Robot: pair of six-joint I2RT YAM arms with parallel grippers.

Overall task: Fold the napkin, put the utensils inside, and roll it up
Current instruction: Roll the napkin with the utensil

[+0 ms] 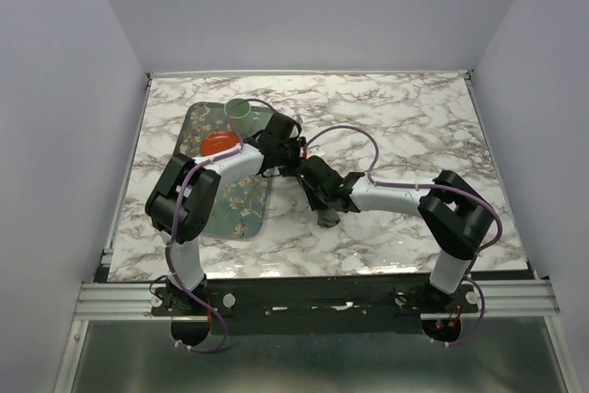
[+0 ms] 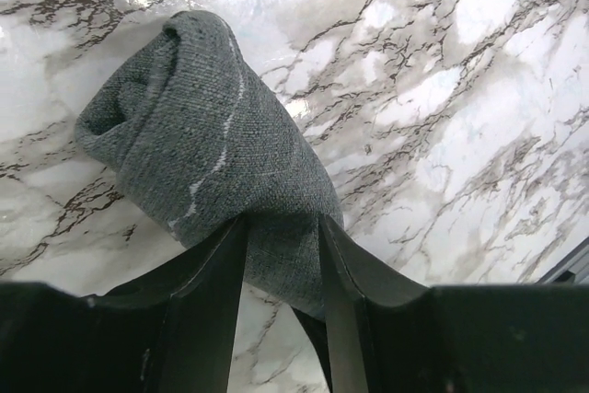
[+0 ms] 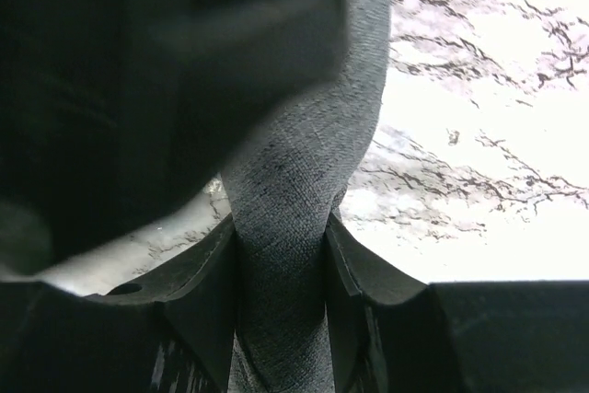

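Matt woven napkin (image 2: 221, 172), glossy marbled table (image 2: 460, 89)

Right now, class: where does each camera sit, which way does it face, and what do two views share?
Top external: above and behind, facing down at the table; left arm and right arm show.
Left wrist: on the left arm, looking along the left claw, which is open over the napkin.
Right wrist: on the right arm, looking along the right claw, gripping the napkin.
Shared: both wrist views show the napkin.

Right of the tray (image 1: 235, 213) I have open marble table (image 1: 414, 126) out to its far and right edges. On the tray's far end a cup (image 1: 241, 109) and a red bowl (image 1: 219, 143) block me. Just right of the tray, the left arm (image 1: 230, 165) and right arm (image 1: 386, 195) crowd the napkin (image 1: 327, 218).
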